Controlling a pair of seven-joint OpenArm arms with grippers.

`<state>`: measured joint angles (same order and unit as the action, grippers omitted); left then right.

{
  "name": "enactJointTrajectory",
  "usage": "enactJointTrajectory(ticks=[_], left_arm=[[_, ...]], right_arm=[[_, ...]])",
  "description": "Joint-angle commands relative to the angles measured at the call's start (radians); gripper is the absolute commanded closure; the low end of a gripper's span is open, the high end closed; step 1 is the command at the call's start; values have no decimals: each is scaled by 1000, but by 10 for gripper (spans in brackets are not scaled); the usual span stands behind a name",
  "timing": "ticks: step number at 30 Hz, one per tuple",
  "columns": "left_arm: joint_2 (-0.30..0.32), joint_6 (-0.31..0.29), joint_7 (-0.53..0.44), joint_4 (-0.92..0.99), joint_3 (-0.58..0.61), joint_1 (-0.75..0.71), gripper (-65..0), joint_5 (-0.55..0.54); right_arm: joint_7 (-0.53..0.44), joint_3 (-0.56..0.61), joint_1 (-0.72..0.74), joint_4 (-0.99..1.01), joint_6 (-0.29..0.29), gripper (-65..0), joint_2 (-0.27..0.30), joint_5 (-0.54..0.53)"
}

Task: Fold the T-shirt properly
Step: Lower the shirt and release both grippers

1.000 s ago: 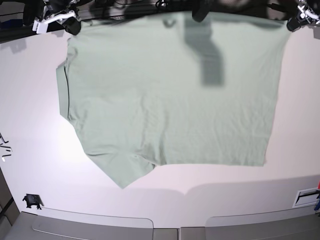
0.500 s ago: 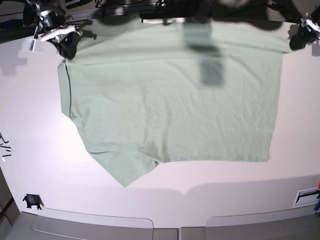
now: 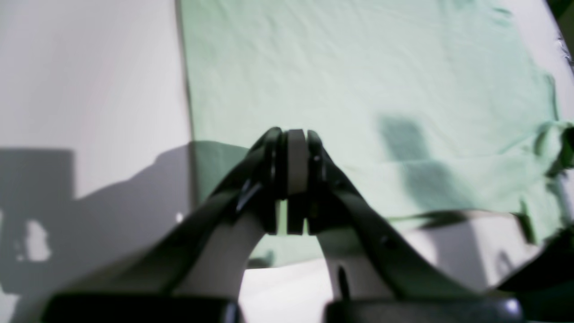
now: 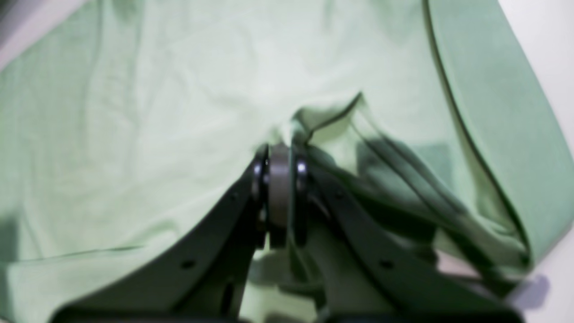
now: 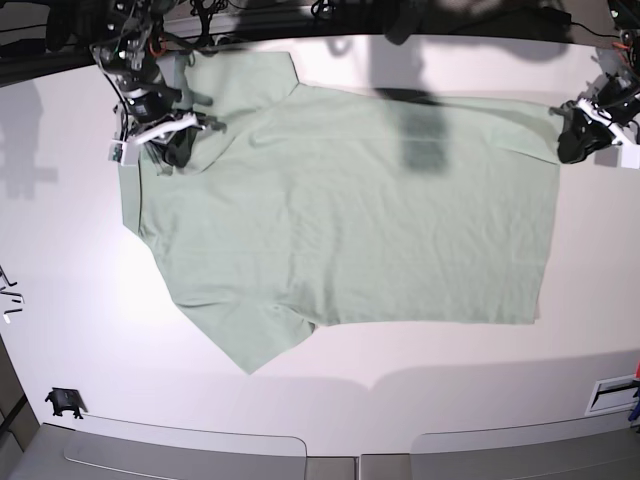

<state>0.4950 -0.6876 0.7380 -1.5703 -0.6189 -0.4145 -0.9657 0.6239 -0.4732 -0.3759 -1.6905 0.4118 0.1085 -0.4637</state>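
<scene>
Both of your grippers, the left gripper [image 5: 578, 135] and right gripper [image 5: 170, 140], are clamped on the T-shirt's [image 5: 350, 220] far edge and have carried it down-frame over the white table [image 5: 60, 250], starting a lengthwise fold.

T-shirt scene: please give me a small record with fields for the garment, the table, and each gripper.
garment: pale sage-green short-sleeved T-shirt, spread mostly flat, top edge folded over
surface: white table
left gripper: shut on the T-shirt at a top corner
right gripper: shut on the T-shirt at the other top corner
free sleeve: lies flat at the lower corner, base view
</scene>
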Motion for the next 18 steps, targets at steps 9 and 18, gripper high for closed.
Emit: enactJointTrajectory(ticks=[9,18], left_arm=[[24,7,-87,-12,-10,5,0,-19],[24,7,-80,-12,-10,4,0,85]], right_arm=[[-27,-4,68,143,-29,0,8,-6],[-11,-4,68,143,-21,0,8,-21]])
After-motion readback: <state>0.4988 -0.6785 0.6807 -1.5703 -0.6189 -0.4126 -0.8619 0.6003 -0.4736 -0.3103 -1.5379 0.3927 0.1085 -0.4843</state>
